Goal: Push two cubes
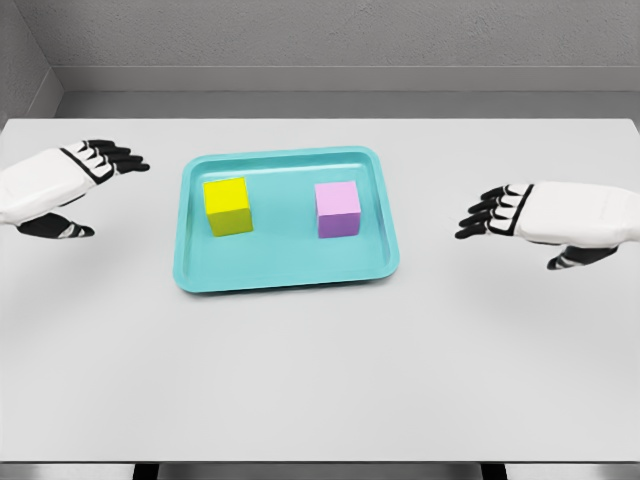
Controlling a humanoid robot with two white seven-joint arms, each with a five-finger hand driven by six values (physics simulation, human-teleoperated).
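Yellow cube (228, 206) & purple cube (338, 209) sitting apart in teal tray (290, 277), mid frame. Left hand (62, 184) hovering far left, right hand (545, 216) far right, both w/ fingers spread, gripping nothing.

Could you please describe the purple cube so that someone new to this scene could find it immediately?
On the white table sits a teal tray between the robot's two hands. Two cubes stand apart inside it; the purple cube is the one on the right, nearer the right hand, while its neighbour is yellow.
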